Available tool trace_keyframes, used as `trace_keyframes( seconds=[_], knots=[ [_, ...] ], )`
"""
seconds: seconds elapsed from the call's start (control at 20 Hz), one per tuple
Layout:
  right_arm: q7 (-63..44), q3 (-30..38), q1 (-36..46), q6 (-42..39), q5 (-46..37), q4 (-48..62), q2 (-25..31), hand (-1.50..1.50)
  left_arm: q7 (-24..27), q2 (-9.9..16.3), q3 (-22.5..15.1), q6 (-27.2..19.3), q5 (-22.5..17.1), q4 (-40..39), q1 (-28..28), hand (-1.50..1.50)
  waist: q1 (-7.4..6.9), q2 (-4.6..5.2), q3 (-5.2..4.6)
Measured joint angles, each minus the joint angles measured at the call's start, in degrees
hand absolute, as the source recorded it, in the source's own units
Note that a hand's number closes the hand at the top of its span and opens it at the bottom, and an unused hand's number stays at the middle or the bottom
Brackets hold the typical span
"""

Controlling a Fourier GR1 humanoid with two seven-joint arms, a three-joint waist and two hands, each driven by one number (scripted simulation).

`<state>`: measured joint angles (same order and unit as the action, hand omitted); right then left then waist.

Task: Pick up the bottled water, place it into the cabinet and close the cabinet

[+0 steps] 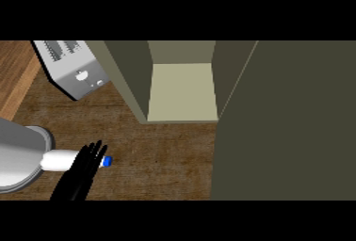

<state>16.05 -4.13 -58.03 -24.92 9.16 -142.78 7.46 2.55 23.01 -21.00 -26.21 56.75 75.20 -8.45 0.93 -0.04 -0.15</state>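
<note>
A black hand [82, 170] is coming in from the lower edge at the left of the head view, its forearm cut off by that edge, so which arm it belongs to is hard to say for certain; it is sitting on the robot's left side. Its fingers [91, 154] are lying straight and close together across the bottled water [61, 159], covering the neck end of the bottle; whether a thumb is curling beneath cannot be told. The bottle is lying on its side on the brown bench [160, 155], only its white body at the left and its blue cap [108, 161] at the right showing past the fingers. Its far end is touching or running behind a large grey rounded object [17, 155] cut off by the left edge. Ahead, the cabinet [182, 89] is standing open, its pale inner floor showing, while its door [285, 122] is filling the right side and hiding everything behind it. A grey toaster [73, 68] is lying partly cropped at the upper left. The other hand is showing nowhere.
</note>
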Motion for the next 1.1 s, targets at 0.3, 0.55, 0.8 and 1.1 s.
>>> trace_keyframes(
  seconds=[0.3, 0.55, 0.8, 1.1],
  knots=[
    [2.61, 1.44, -2.68, -1.46, -0.23, -0.1, 0.21, -1.5, 6.49, 1.82, 4.92, -1.2, -4.88, -6.08, 3.6, -1.5, 0.14, -0.05, 0.06],
    [4.72, 2.32, -4.34, -2.61, -0.38, 0.05, -0.17, -1.5, 10.44, 3.52, 8.33, -0.65, -7.43, -10.01, 7.07, -1.5, 0.13, -0.04, 0.08],
    [5.15, 3.16, -4.47, -2.99, -0.35, 0.08, -0.32, -1.5, 15.96, 4.94, 11.58, -1.39, -9.56, -15.85, 10.62, -1.5, 0.07, 0.05, 0.07],
    [7.1, 4.43, -5.81, -4.5, -0.39, 0.35, -0.69, -1.5, 20.84, 4.4, 14.12, 0.0, -13.08, -20.13, 12.95, -1.5, 0.06, 0.01, 0.1]
  ],
)
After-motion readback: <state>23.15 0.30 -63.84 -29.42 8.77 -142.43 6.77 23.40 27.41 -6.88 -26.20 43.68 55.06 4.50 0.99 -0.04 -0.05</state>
